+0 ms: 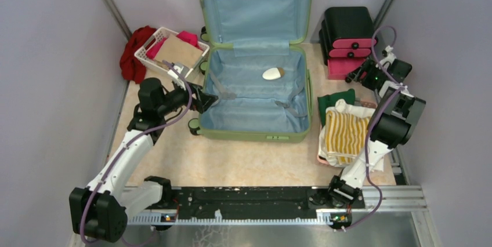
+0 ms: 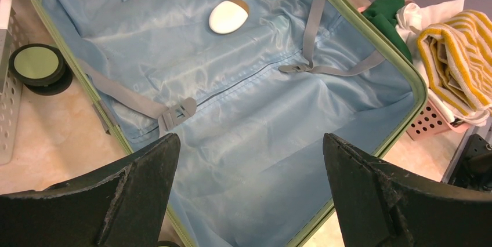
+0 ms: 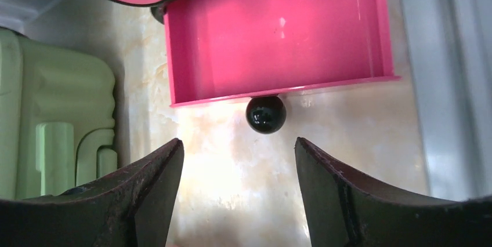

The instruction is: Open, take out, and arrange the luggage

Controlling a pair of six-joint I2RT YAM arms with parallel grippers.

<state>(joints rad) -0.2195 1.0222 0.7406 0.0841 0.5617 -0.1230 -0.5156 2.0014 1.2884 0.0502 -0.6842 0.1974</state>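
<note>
Gaping at full spread, nothing held or touched: left gripper, poised at the left rim of the luggage, tips aimed across its open near half. Standing well apart too, tips bare: right gripper, at the far right, just short of the black knob on a pulled-out pink drawer; no contact with the knob to be seen.

Lying open in the middle of the table, lid raised at the far side, blue lining holding a small white oval thing toward the far end and two loose grey straps.

Left of the luggage: white basket with brown and pink cloth inside, red cloth just beside it. Right of the luggage: green cloth and yellow-striped cloth, heaped over a pink basket. Far right: black drawer box, right above the pulled-out drawer. Close on the left of the right gripper, the luggage's green shell.
</note>
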